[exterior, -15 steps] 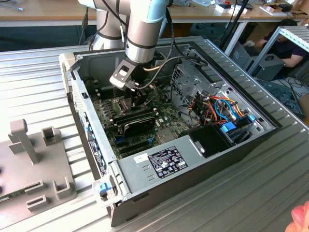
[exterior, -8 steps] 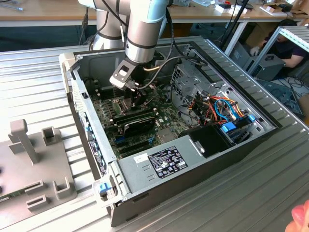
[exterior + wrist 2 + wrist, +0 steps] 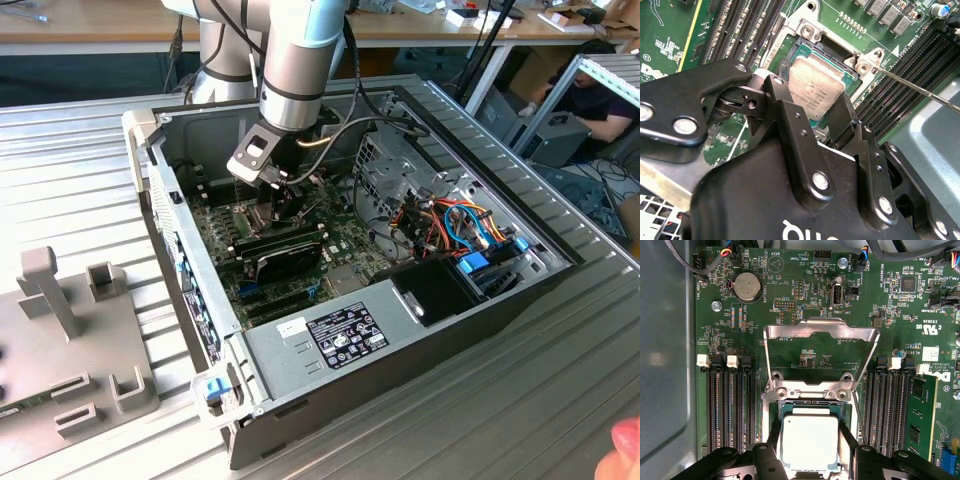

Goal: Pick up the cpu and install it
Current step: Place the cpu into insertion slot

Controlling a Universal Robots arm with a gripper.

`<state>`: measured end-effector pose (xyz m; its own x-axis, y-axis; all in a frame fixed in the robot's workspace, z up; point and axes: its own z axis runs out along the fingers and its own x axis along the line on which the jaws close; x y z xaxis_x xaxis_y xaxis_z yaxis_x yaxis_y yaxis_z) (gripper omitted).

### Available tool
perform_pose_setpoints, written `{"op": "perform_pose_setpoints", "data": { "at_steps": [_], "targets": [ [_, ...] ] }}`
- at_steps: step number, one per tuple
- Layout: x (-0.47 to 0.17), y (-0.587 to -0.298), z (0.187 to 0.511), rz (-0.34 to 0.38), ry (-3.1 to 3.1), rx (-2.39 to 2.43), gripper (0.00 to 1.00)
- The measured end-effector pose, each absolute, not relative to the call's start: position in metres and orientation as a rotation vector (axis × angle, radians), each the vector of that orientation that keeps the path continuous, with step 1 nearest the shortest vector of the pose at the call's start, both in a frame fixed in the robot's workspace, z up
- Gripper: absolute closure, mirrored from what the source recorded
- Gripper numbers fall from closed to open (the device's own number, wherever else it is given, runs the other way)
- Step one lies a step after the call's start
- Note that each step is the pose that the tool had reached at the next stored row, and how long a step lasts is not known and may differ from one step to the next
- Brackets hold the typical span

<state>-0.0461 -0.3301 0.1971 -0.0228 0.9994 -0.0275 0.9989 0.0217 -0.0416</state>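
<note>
Ribbed worktop (image 3: 560, 400): open computer case (image 3: 165, 200) at centre, exterior view.
Motherboard (image 3: 890, 300): socket load frame (image 3: 820, 330) swung up, memory slots (image 3: 732, 405) flanking both sides.
Claw (image 3: 812, 97): clamped on two opposite cpu (image 3: 809, 445) edges.
Cpu: over the socket opening, 11 o'clock of power supply (image 3: 330, 335) in exterior view.

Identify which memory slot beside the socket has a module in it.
The outermost slot on the side away from the coin battery: a green module stands in it; the other slots are bare black.

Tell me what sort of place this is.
Probably a robotics lab: an open computer case lies on a ribbed metal table, desks behind, the gripper holding the cpu.
</note>
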Motion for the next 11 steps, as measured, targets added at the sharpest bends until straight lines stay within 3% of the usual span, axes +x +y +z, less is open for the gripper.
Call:
{"op": "perform_pose_setpoints", "data": {
  "at_steps": [11],
  "targets": [
    [-0.0461, -0.3301, 0.1966, 0.077, -2.239, -2.189, 0.45]
  ]
}}
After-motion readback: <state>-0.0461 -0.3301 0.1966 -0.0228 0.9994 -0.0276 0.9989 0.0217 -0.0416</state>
